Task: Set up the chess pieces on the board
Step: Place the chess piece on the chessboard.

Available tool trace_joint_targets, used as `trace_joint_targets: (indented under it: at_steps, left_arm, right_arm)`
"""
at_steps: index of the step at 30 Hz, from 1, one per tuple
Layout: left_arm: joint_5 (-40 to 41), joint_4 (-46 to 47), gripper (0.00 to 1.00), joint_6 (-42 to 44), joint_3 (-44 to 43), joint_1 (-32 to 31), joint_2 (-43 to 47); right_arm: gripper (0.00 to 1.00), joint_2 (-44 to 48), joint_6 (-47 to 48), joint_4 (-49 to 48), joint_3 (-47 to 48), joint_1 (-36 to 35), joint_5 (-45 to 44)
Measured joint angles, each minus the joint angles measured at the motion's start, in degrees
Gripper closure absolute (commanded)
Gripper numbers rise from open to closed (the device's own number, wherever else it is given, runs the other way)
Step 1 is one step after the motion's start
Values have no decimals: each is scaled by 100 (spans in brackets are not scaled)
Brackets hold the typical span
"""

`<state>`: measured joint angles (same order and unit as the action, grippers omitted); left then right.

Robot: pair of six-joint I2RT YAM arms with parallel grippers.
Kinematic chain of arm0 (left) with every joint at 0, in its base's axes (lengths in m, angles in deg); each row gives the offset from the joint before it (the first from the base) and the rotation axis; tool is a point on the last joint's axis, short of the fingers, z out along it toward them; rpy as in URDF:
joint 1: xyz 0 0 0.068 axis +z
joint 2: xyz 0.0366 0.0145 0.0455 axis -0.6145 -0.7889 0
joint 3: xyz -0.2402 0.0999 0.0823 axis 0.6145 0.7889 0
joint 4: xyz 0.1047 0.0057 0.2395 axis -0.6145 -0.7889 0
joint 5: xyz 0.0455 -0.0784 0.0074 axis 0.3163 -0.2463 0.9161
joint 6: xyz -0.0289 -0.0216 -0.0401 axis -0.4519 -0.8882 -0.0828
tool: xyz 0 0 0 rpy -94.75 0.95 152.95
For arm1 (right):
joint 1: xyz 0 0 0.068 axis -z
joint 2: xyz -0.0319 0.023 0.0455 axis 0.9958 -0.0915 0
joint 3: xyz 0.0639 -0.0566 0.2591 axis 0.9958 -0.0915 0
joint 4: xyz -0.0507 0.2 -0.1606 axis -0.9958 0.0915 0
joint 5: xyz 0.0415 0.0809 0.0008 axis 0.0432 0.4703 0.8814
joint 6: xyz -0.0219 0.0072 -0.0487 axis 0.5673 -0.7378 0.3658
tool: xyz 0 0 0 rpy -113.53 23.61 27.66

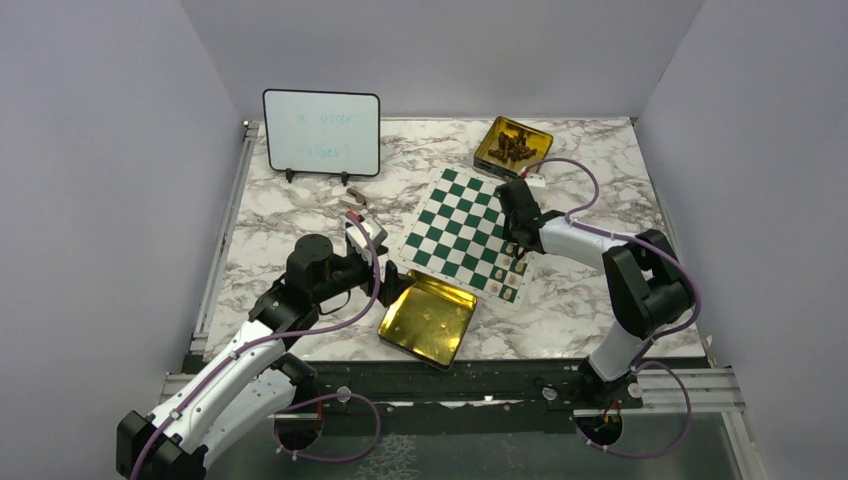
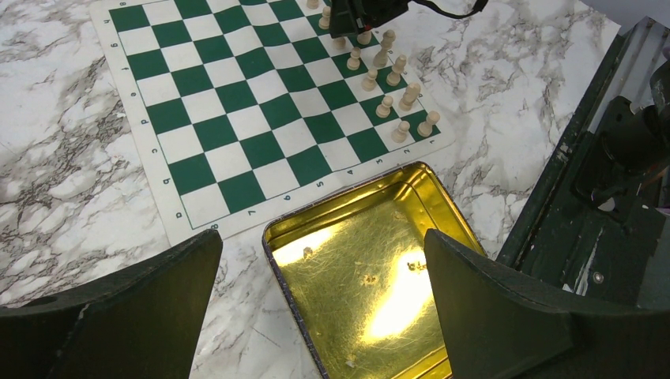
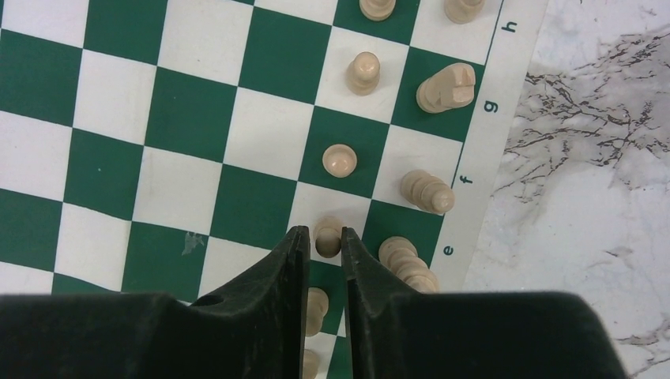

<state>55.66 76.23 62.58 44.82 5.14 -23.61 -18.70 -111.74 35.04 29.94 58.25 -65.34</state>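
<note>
The green-and-white board [image 1: 455,225] lies at the table's centre right. Several cream chess pieces [image 2: 385,105] stand in two rows along its right-hand edge. My right gripper [image 3: 323,233] is low over that edge, its jaws parted a little around a pawn [image 3: 328,239] that stands on a white square, with a thin gap at the left finger. Beside it stand another pawn [image 3: 340,160], a knight [image 3: 446,87] and a taller piece [image 3: 427,192]. My left gripper [image 2: 322,241] hangs wide open above an open gold tin [image 2: 371,284], holding nothing.
A second gold tin [image 1: 512,145] holding dark pieces sits behind the board. A whiteboard [image 1: 321,132] stands at the back left. The near gold tin [image 1: 428,320] lies just off the board's front corner. Black frame rails [image 2: 585,205] run along the table's near edge.
</note>
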Motion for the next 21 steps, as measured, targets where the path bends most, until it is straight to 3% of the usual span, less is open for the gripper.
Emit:
trace_joint_targets:
  at_steps: [15,21]
  left_arm:
    - [0,0,1,15,0,0,0]
    - [0,0,1,13,0,0,-2]
  right_arm:
    - [61,20,15,103,81,0,7]
    - [51,361,122,339,264,0,17]
